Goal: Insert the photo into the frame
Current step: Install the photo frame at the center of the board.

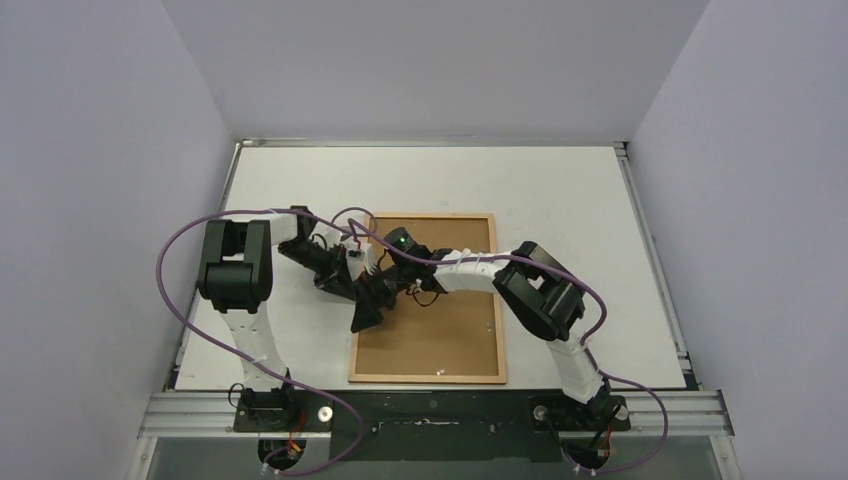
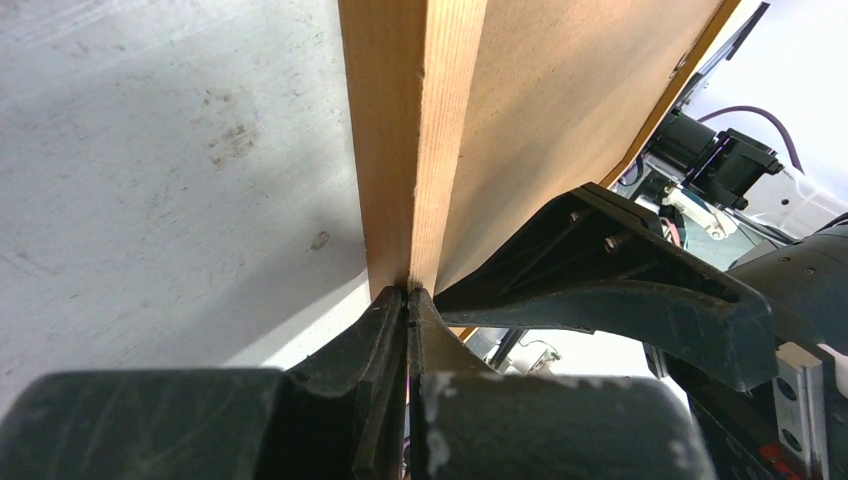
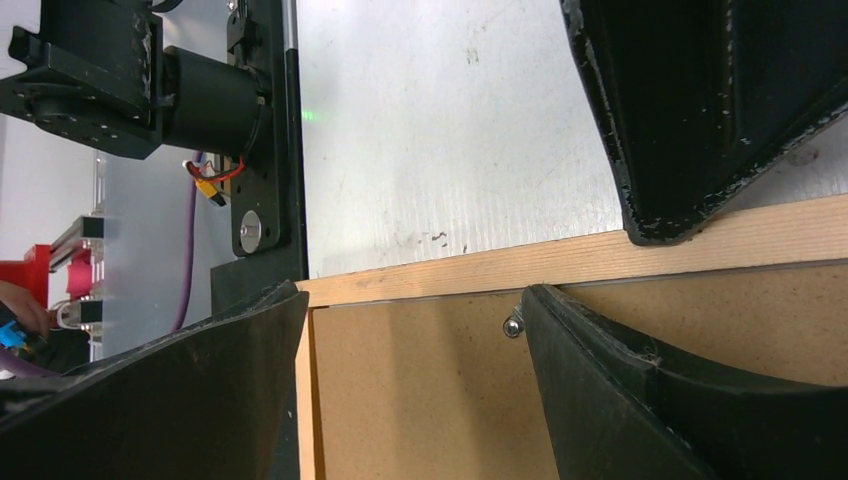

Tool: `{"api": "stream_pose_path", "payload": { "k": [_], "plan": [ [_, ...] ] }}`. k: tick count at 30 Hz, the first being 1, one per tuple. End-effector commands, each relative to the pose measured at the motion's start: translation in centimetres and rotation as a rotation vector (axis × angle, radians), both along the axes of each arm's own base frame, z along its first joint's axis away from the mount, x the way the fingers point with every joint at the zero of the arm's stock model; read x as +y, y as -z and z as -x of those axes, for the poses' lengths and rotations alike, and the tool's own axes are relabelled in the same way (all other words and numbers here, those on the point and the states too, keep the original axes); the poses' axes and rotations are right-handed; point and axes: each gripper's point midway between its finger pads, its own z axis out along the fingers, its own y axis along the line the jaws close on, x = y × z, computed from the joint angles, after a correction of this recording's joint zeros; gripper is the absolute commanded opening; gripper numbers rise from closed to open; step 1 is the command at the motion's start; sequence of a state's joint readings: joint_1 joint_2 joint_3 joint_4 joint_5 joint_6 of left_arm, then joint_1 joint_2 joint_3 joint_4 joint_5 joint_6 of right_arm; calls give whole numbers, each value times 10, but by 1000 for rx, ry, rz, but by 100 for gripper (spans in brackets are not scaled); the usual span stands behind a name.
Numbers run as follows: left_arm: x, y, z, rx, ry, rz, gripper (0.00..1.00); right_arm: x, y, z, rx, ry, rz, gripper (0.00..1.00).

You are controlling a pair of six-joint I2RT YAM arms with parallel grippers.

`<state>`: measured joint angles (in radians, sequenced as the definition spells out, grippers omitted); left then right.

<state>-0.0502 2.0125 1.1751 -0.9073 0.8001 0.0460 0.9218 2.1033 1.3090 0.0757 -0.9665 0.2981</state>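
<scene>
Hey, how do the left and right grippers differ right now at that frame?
The left gripper is shut, the right gripper is open. The left gripper's tips meet at the frame's outer wooden edge, while the right gripper hangs spread over the backing board just inside that edge. Both are at the frame's left side, and neither holds anything.

tan wood frame (image 1: pixel 430 214), brown backing (image 1: pixel 440 335), white table (image 1: pixel 560 190)
</scene>
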Motion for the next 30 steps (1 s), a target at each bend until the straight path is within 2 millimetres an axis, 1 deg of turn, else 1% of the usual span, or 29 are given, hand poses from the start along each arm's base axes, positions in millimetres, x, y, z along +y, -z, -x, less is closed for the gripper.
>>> {"api": "stream_pose_path", "payload": {
  "k": [1,3,6,7,9,14,16,18,20,22,25,27,28,30],
  "plan": [
    [-17,26,-36,-185,36,25,0,-1,39,93,186,-189,95,81],
    [-18,25,-37,-190,33,30,0,1,37,96,193,-183,100,81],
    [-19,24,-38,-196,32,34,0,5,41,107,208,-186,116,81],
    [-19,24,-38,-197,32,36,0,4,46,111,205,-198,134,81],
    [-19,22,-38,-200,33,40,0,2,54,115,202,-200,172,81],
    [-19,21,-37,-208,34,46,0,5,52,109,190,-164,175,81],
    [-20,20,-38,-209,33,50,0,8,48,103,180,-142,179,81],
    [-20,18,-38,-210,32,54,0,8,41,86,146,-105,187,83],
    [-19,15,-38,-213,29,58,0,12,20,60,107,-51,160,85],
    [-16,10,-38,-217,23,59,0,13,0,33,58,5,138,90],
    [-6,0,-40,-227,6,61,0,10,-25,-5,-33,99,132,97],
    [3,-9,-42,-239,-5,64,0,4,-35,-28,-77,173,140,100],
    [7,-14,-43,-250,-4,64,0,-2,-40,-40,-93,215,141,100],
    [20,-21,-45,-259,-27,60,1,-15,-47,-60,-134,303,144,92]
  ]
}}
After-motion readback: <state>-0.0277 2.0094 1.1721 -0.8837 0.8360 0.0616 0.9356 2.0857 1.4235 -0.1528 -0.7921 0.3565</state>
